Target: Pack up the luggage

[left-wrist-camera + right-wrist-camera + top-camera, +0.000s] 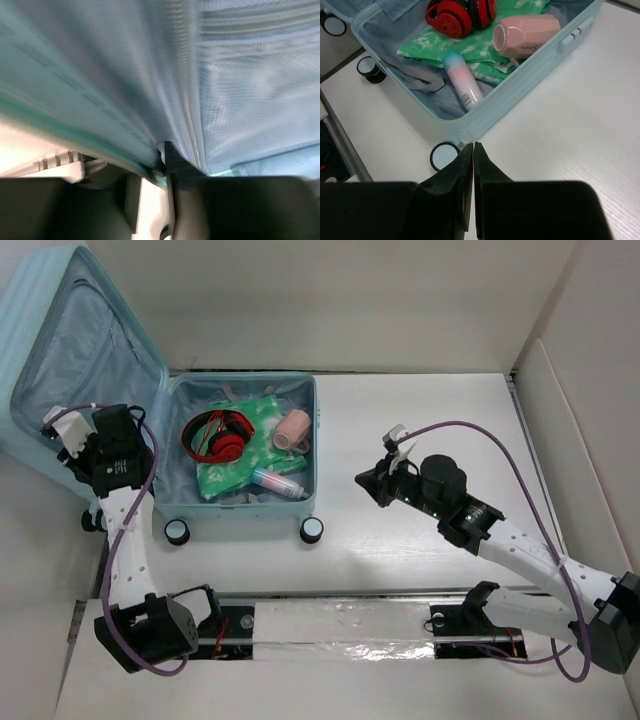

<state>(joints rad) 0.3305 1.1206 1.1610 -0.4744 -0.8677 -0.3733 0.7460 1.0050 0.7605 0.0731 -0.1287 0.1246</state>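
Left claw [68, 430]: jaws drawn near together, pinching the rim of the lid [70, 330], with lining [240, 100] bunched at the tips. Lid is raised and leans out at 9 o'clock of the base. Right claw [473, 147]: closed, fingertips touching, holds nothing. It sits over bare desk [420, 420] at 3 o'clock of the luggage [240, 523], apart from it and pointing toward it. Luggage is open at about 10 o'clock on the desk, base flat, wheels [177, 531] on the 6 o'clock side. Inside the base: red headphones [218, 435] at 10 o'clock, pink cup [294, 428] on its side at 2 o'clock, pink-and-blue bottle [280, 483] lying at 5 o'clock. All three rest on a green patterned bag [245, 455].
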